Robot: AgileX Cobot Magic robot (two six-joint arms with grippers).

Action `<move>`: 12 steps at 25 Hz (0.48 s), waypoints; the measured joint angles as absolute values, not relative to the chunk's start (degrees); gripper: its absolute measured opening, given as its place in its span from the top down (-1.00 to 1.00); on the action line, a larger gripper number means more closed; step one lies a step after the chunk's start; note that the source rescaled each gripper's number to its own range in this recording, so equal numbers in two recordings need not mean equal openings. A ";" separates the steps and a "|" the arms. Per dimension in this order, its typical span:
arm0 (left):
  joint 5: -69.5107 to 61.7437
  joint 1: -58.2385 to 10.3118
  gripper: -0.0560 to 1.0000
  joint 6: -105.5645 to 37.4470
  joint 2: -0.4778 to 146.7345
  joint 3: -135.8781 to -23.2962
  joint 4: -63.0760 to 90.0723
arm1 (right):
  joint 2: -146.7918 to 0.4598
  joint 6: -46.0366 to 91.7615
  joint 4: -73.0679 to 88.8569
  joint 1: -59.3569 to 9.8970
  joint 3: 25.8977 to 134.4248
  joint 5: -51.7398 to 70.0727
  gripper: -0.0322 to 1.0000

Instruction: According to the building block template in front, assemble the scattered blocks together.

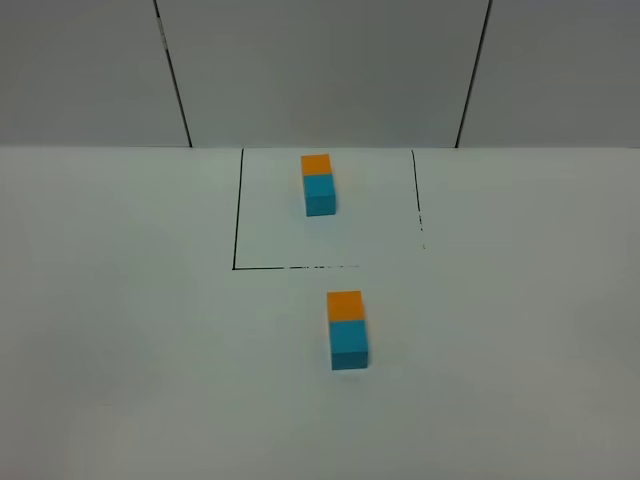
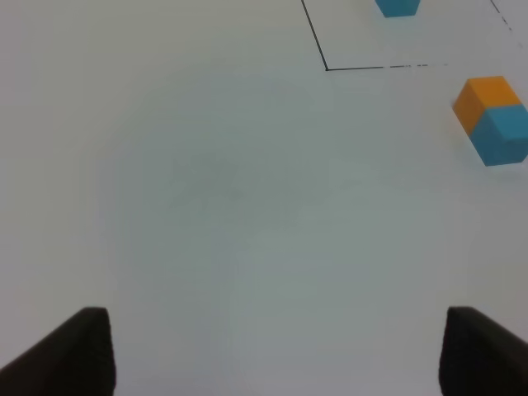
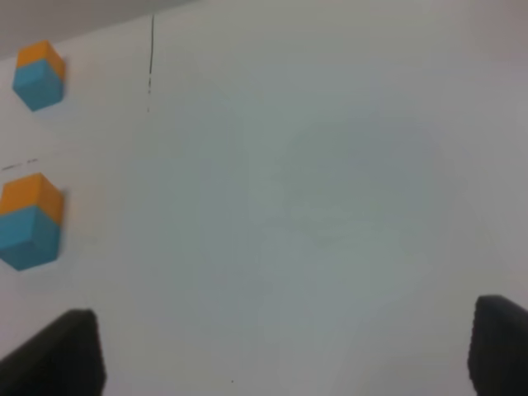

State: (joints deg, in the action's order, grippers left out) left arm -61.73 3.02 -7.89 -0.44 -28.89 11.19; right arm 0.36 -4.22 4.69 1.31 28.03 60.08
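Left gripper [image 2: 272, 351] open, holding nothing, only its two dark fingertips [image 2: 70, 351] showing over bare white worktop [image 2: 231, 214]. Right gripper [image 3: 285, 351] likewise open and empty, fingertips [image 3: 58, 355] at the frame edge. Neither arm appears in the high view, so both sit pulled back toward the near edge.

Scattered blocks: orange cube [image 1: 345, 305] and cyan-blue cube [image 1: 349, 345] already touching, standing on the worktop near the centre, just outside the drawn black outline [image 1: 236, 210]. Long axis runs away from the robot, orange on the far end. Same order and direction as the building block template [image 1: 318, 184] inside the outline.

The pair lies ahead of both grippers, between them; which arm is nearer can't be told. Assembly looks done; probably no further grasp is needed.
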 joint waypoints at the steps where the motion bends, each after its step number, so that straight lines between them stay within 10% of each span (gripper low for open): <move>1: -61.73 3.02 -0.39 -7.89 -0.44 -28.89 11.19 | 0.36 -4.22 4.69 1.31 28.03 60.08 -0.54; 12: -61.73 3.02 -0.39 -7.89 -0.44 -28.89 11.19 | 0.36 -4.22 4.70 1.31 28.03 60.08 -0.54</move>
State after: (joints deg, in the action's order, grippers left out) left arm -61.73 3.02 -7.89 -0.44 -28.89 11.19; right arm 0.36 -4.22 4.70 1.31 28.03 60.08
